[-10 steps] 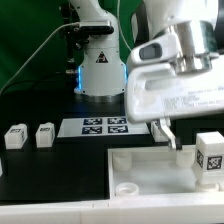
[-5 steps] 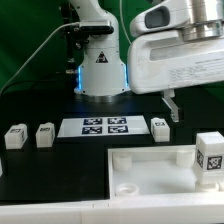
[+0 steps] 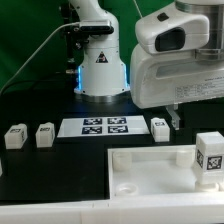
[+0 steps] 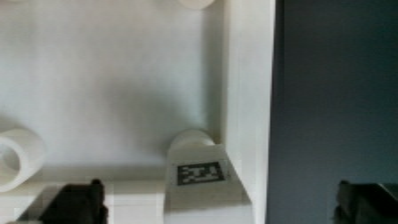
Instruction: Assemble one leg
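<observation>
A leg (image 3: 209, 158), a small white block with a square tag, stands upright at the tray's (image 3: 150, 165) right side in the exterior view. In the wrist view this leg (image 4: 199, 165) sits against the tray's wall (image 4: 249, 90). My gripper (image 3: 177, 119) hangs above the tray, apart from that leg. In the wrist view my gripper (image 4: 219, 206) is open, its dark fingertips (image 4: 71, 202) far apart with nothing held. Three more legs lie on the black table: two at the left (image 3: 14, 136) (image 3: 44, 134), one beside the marker board (image 3: 160, 127).
The marker board (image 3: 103, 126) lies flat in front of the robot base (image 3: 100, 65). A round socket (image 4: 11, 155) shows in the tray floor. Green backdrop behind; cables run at the back left.
My gripper has risen from just above the tray. The leg beside the marker board, partly hidden one second ago, now shows whole. The legs have not moved.
</observation>
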Controlling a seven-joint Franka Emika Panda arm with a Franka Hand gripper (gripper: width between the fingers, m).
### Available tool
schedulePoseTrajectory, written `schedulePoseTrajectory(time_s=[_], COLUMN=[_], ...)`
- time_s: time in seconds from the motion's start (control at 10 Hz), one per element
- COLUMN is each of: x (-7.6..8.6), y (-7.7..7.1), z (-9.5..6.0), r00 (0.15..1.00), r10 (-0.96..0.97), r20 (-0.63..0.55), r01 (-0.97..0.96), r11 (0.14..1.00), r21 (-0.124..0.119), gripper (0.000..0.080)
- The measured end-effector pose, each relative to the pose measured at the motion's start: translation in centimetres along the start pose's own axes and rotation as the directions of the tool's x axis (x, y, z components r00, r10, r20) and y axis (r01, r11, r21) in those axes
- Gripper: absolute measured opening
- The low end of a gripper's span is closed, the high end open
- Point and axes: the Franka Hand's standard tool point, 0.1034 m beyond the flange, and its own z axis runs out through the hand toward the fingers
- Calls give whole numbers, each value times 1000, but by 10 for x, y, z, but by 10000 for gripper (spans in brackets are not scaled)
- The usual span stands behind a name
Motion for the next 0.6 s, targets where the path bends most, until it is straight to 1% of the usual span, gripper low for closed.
schedulePoseTrajectory(time_s=[0.2,0.3,0.5,0.6], x=[0,7,17,17], y=[0,-1,-9,-9], z=[1,6,10,16], r00=[1000,1000,996,994], r10=[0,-6,-15,-17], r20=[-1,-28,-91,-104], r01=[0,5,14,16], r11=[1000,1000,1000,1000], r21=[-1,-6,-8,-10], gripper=[648,648,648,648])
